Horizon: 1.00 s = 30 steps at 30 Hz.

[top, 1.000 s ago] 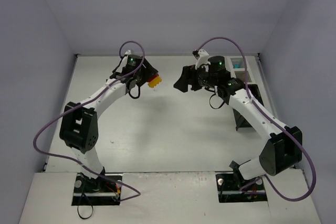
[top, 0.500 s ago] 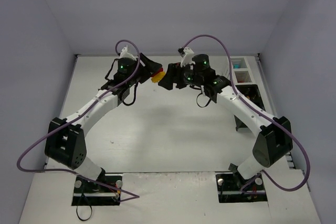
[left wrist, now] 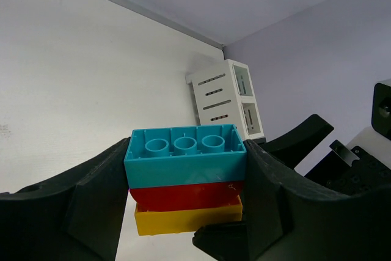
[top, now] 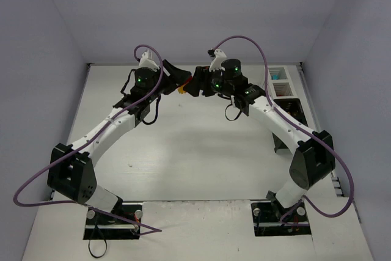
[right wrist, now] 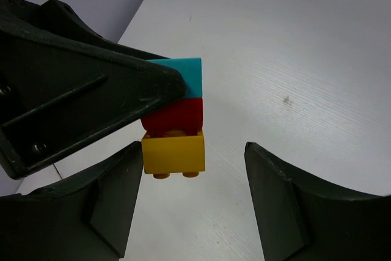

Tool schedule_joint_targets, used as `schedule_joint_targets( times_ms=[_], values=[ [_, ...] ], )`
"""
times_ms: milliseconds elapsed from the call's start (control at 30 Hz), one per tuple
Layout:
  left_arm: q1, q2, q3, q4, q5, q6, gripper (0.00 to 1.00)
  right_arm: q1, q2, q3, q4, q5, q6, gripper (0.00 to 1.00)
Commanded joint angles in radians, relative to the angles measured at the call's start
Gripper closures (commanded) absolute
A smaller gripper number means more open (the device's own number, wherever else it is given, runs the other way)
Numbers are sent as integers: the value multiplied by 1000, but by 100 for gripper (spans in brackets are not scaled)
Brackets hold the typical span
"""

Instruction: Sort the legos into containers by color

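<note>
- The pale table (top: 183,163) filled the enclosure, with grey walls on three sides.
- The left arm (top: 110,128) and the right arm (top: 281,128) both reached toward the far middle of the table, and their wrists nearly met there.
- The containers (top: 286,93) stood in a row along the table's right edge, well apart from both wrists. The white container (left wrist: 226,99), with slatted sides, was at the far end of the row, and something cyan lay in it.
- The left gripper (left wrist: 186,181) was clamped on a stack of legos (top: 182,88), holding it in the air above the table. Its two black fingers pressed on the stack's opposite sides.
- The right gripper (right wrist: 195,194) stood with its jaws parted on either side of the stack's low end. Its left finger was just beside the bottom brick and its right finger was clearly apart, so it gripped nothing.
- The stack had three bricks pressed together: a cyan brick (left wrist: 183,157) nearest the left wrist, its hollow underside facing that camera, a red brick (left wrist: 186,194) in the middle, and a yellow brick (right wrist: 174,154) at the outer end.
- The fingers bore on the cyan brick, while the yellow brick hung free between the right gripper's fingers.
</note>
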Motion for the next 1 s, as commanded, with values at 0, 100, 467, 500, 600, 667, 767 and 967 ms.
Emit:
schedule_joint_targets(
  times_ms=[0,100,467,500,600,667,767,967],
  values=[
    [-10,-29,10,100,4,16,100,3,-6,54,106,-12,15,37],
    [-12,-35,2,114,-4,15,100,5,-1,47,113,-8,13,42],
    [-16,-37,-13,101,-38,4,100,3,-12,-1,124,-26,-22,100],
    [-15,-35,-10,97,-53,2,100,2,-26,-25,115,-28,-28,100],
    [-13,-18,2,91,-59,-7,100,-3,-61,-94,92,-25,-44,100],
    [-10,-5,8,86,-64,-13,100,-6,-75,-125,77,-22,-53,100],
    [-7,14,18,91,-68,-16,100,-14,-105,-177,34,-8,-82,100],
    [5,52,44,97,-76,-19,100,-52,-153,-205,-69,21,-154,100]
  ],
)
